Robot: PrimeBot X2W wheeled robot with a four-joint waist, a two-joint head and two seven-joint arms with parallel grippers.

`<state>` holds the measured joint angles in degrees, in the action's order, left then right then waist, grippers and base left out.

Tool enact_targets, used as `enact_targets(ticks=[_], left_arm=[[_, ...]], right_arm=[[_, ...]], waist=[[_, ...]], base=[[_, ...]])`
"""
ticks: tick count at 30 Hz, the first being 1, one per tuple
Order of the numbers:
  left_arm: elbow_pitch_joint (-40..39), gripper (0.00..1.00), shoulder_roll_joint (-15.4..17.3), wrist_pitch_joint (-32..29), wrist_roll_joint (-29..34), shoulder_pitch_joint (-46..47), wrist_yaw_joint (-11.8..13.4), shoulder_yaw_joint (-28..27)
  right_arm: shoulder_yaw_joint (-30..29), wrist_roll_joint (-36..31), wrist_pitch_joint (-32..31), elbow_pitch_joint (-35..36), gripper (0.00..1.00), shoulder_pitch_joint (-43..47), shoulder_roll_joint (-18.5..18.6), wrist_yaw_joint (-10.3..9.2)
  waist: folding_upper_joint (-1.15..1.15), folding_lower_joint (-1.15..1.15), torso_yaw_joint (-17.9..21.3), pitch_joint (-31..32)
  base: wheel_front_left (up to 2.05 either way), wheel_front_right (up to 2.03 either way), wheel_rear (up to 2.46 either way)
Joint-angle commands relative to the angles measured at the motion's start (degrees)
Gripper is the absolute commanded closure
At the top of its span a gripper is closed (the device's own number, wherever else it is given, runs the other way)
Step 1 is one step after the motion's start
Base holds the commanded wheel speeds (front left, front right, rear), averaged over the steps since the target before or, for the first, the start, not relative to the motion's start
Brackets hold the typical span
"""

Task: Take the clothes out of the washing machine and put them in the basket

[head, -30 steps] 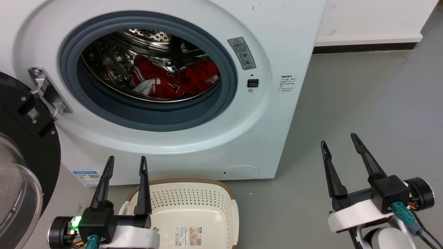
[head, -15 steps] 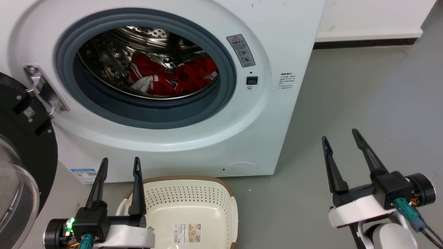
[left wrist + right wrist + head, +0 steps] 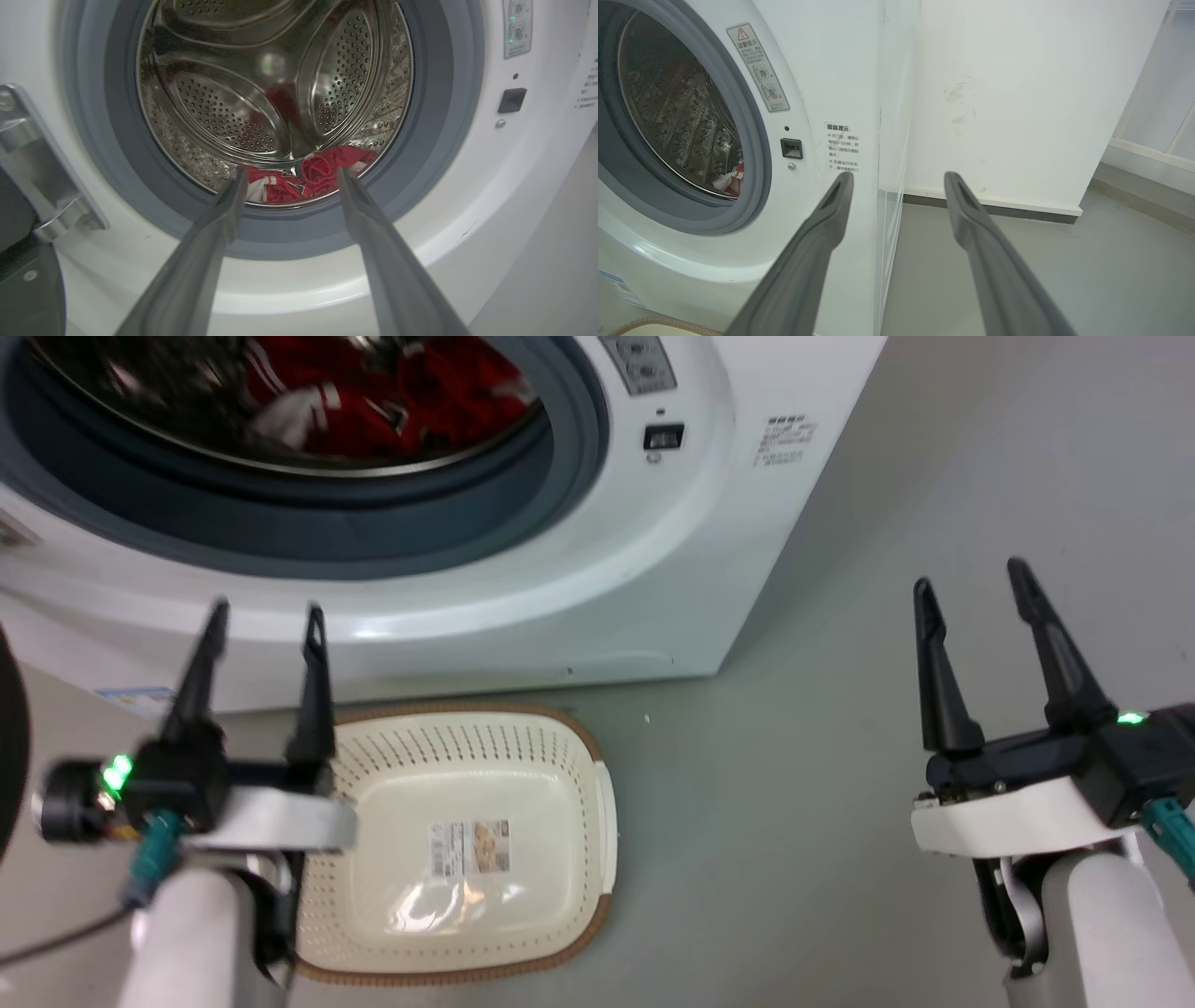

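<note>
The washing machine (image 3: 579, 588) stands white and open at the top left, its grey-rimmed porthole (image 3: 434, 154) facing me. Red clothes (image 3: 373, 401) with white stripes lie low in the steel drum, also as clothes (image 3: 308, 179) in the left wrist view. The cream basket (image 3: 597, 775) sits on the floor just before the washer, with a label on its floor. My left gripper (image 3: 266, 616) is open and holds nothing, over the basket's left rim. My right gripper (image 3: 971, 574) is open and holds nothing, over bare floor to the right of the washer.
The washer's black-framed door (image 3: 18, 261) hangs open at the far left on its metal hinge (image 3: 42, 177). Grey floor (image 3: 840, 756) spreads to the right of the basket. A white wall (image 3: 1017, 93) with a dark skirting strip stands behind and right of the washer.
The whole head view has tilted down and closer, so the porthole sits higher and the basket fuller in frame. Both grippers sit higher in the picture and stay open.
</note>
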<state>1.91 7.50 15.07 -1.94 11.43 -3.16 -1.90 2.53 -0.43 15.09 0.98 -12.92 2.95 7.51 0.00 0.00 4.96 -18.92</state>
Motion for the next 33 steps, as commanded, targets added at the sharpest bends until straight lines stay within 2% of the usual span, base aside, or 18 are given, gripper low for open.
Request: enact_targets(ticks=[1,5,10,16,17,25,33], left_arm=[[1.03,0.00,2.02,0.16,-0.28,4.33,-0.89,-0.80],[5.73,0.00,6.67,0.15,-0.66,14.53,-2.44,-1.82],[16.42,0.00,12.39,-1.10,-1.53,29.10,-3.82,-0.11],[27.75,0.00,17.98,-9.43,-5.30,45.86,-4.28,6.97],[27.75,0.00,17.98,-9.43,-5.30,45.86,-4.28,6.97],[35.50,0.00,27.51,-22.35,-14.20,64.11,-4.22,19.44],[39.31,0.00,33.59,-36.88,-21.99,77.63,-4.22,30.43]], right_arm=[[-0.17,0.48,0.13,0.78,0.00,-2.07,-0.14,-0.04],[-0.24,1.30,0.12,1.86,0.00,-4.63,-0.16,-0.04],[-0.52,1.79,0.12,3.03,0.00,-6.60,-0.14,-0.04],[-0.38,3.01,0.12,4.00,0.00,-7.72,-0.14,-0.05],[-0.38,3.01,0.12,4.00,0.00,-7.72,-0.14,-0.05],[1.42,5.74,0.13,5.71,0.00,-8.61,-0.14,-0.05],[3.92,7.59,0.13,6.78,0.00,-8.77,-0.13,-0.05]], waist=[[0.00,0.00,2.03,-8.28],[0.00,0.00,3.08,-14.24],[0.00,0.00,3.82,-19.73],[0.00,0.00,4.98,-24.21],[0.00,0.00,4.98,-24.21],[0.00,0.00,8.23,-29.08],[0.00,0.00,12.04,-32.08]], base=[[0.00,0.00,0.00],[0.00,0.00,0.00],[0.00,0.00,0.00],[0.00,0.00,0.00],[0.00,0.00,0.00],[0.00,0.00,0.00],[0.00,0.00,0.00]])
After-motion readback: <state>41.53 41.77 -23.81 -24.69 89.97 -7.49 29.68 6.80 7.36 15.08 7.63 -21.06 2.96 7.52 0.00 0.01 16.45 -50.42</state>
